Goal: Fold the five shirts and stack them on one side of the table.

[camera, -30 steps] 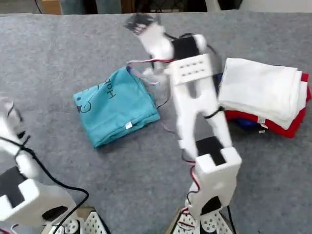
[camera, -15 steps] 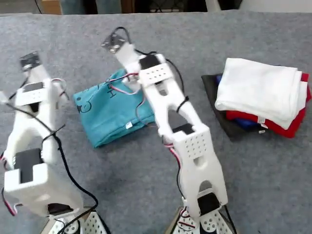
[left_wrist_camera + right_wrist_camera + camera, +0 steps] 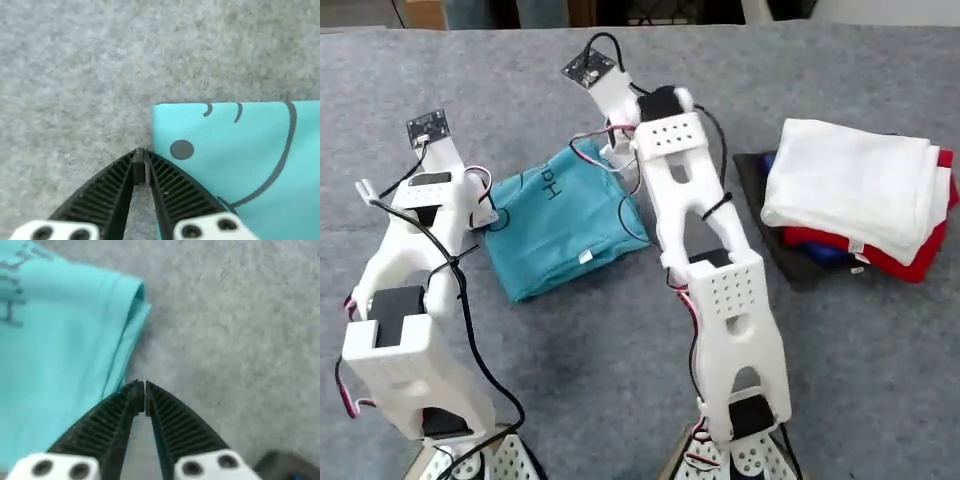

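The teal shirt point(image 3: 560, 230) lay folded into a rough rectangle, turned at a slant on the grey table point(image 3: 570, 390). Dark line print showed on its top face, and a small white tag sat near the edge closest to the arm bases.

The left arm point(image 3: 410, 270) stood on one side of the teal shirt. Its wrist was over the corner that carried the printed dot and curved lines. From the left wrist view, the left gripper point(image 3: 141, 160) had its jaws pressed together, tips meeting, with nothing seen between them. The tips sat just beside the teal shirt's point(image 3: 240, 165) side edge, a little in from that corner, and one finger overlapped the cloth.

The right arm point(image 3: 710, 250) stretched along the opposite side of the teal shirt, with its wrist over the far corner. In the right wrist view, the right gripper point(image 3: 140, 390) was likewise closed tip to tip and held nothing I could see. Its tips were at the teal shirt's point(image 3: 55, 350) layered edge, where the folds showed as stacked lips, and bare table lay on the other side of them.

Well apart from the teal shirt, beyond the right arm, was the stack point(image 3: 850, 210). It had a white shirt point(image 3: 850, 185) on top and a red shirt point(image 3: 880, 258) under it. A blue shirt point(image 3: 825, 252) peeked out below that, and a dark shirt point(image 3: 757, 185) lay at the bottom against the table.
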